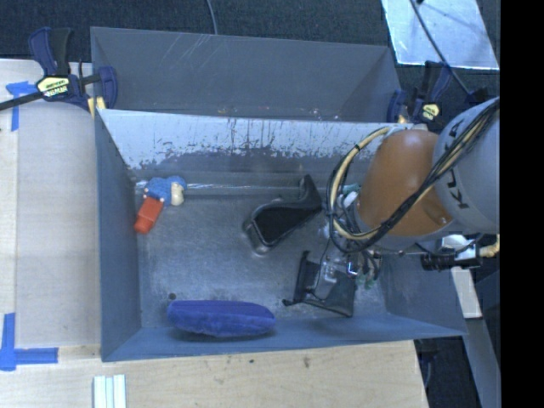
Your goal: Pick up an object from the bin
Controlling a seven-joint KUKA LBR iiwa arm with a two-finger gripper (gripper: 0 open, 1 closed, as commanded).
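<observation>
My gripper (342, 266) hangs low in the bin's right front part, below the arm's orange cover. There I also see a flat black piece with a thin black bar (302, 280) at its left side; whether these are the gripper's own fingers or something apart that it may be touching I cannot tell. A black rounded object with a grey end (276, 222) lies just to the left of the gripper, near the bin's middle.
A blue oblong cushion-like thing (221, 318) lies along the front wall. A small toy in blue, cream and orange (155, 201) sits at the left back. A clear rod (242, 186) runs along the back wall's foot.
</observation>
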